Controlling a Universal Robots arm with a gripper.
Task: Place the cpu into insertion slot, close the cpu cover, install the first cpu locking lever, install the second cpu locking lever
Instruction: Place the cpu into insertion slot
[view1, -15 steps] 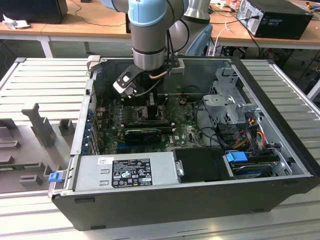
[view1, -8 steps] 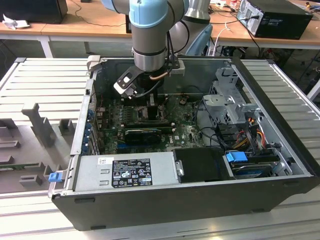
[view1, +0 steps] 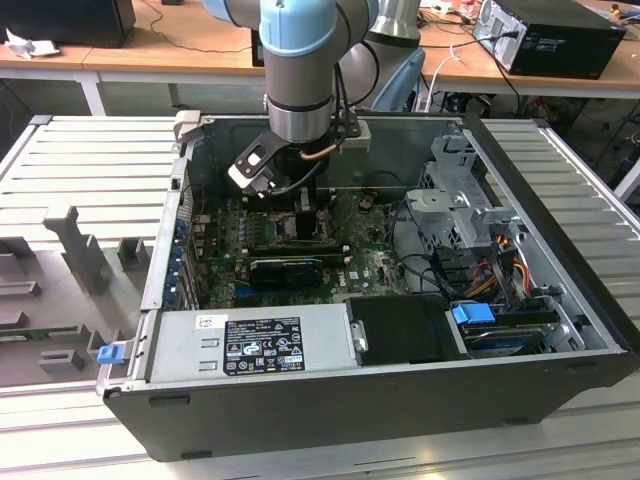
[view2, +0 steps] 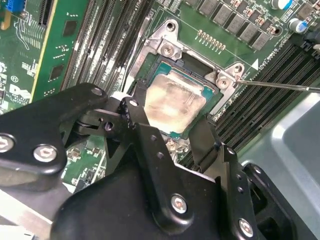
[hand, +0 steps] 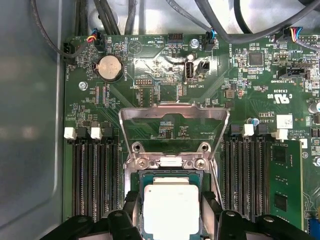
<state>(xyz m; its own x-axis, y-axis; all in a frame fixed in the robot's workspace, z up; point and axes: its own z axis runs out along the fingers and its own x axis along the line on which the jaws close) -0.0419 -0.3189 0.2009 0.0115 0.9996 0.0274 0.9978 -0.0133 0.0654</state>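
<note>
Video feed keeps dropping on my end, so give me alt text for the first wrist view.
A silver square chip sits in the socket of a green circuit board, with the black gripper flanking it. The hinged metal cover stands open beyond the socket, and black memory slots run along both sides.

Grey-blue arm (view1: 300, 90) — black, screw-studded gripper (view2: 170, 127)
</note>
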